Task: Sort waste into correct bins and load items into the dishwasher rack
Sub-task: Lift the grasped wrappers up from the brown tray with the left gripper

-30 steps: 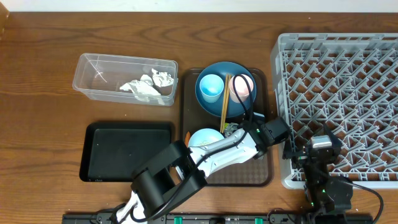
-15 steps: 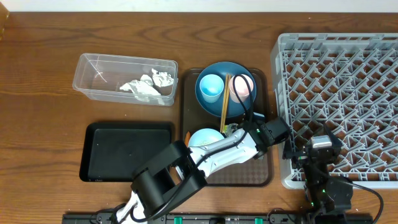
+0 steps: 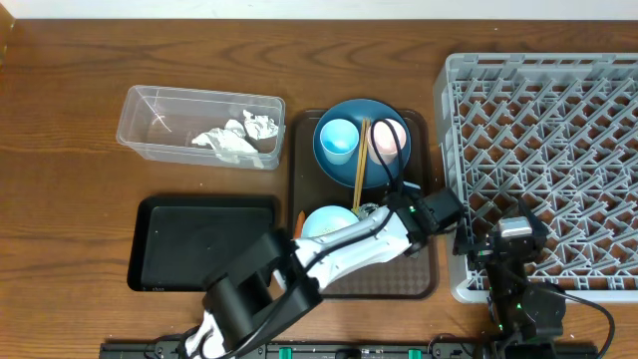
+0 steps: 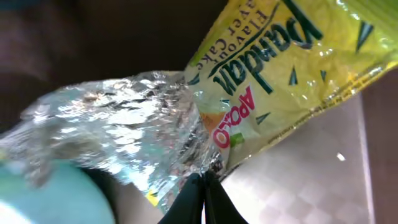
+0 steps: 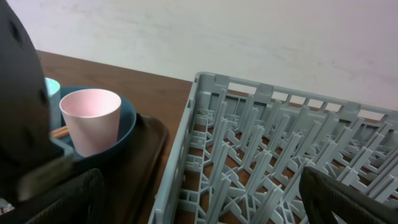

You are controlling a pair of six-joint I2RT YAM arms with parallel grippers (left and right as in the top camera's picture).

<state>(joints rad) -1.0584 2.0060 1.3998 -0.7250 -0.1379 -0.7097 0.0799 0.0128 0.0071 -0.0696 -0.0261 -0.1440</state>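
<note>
In the left wrist view my left gripper (image 4: 203,182) is shut on a yellow-green wrapper (image 4: 292,68), pinching it where crumpled silver foil (image 4: 124,118) meets the yellow print. Overhead, this gripper (image 3: 378,207) is low over the brown serving tray (image 3: 399,277), beside the pale bowl (image 3: 327,221). The dark-blue plate (image 3: 330,167) carries a light-blue cup (image 3: 338,138), a pink cup (image 3: 387,140) and wooden chopsticks (image 3: 360,170). An orange carrot piece (image 3: 300,215) lies left of the bowl. My right gripper (image 5: 199,208) is open above the left edge of the grey dishwasher rack (image 5: 280,155).
At the left, a clear plastic tub (image 3: 150,118) holds crumpled white tissue (image 3: 235,138). In front of it lies a shallow black tray (image 3: 204,244). The rack (image 3: 558,140) fills the right side of the wooden table. The right arm (image 3: 516,239) rests at its front left corner.
My left gripper has closed its jaws on the wrapper. The arm has shifted only slightly, and the right arm has not moved.
</note>
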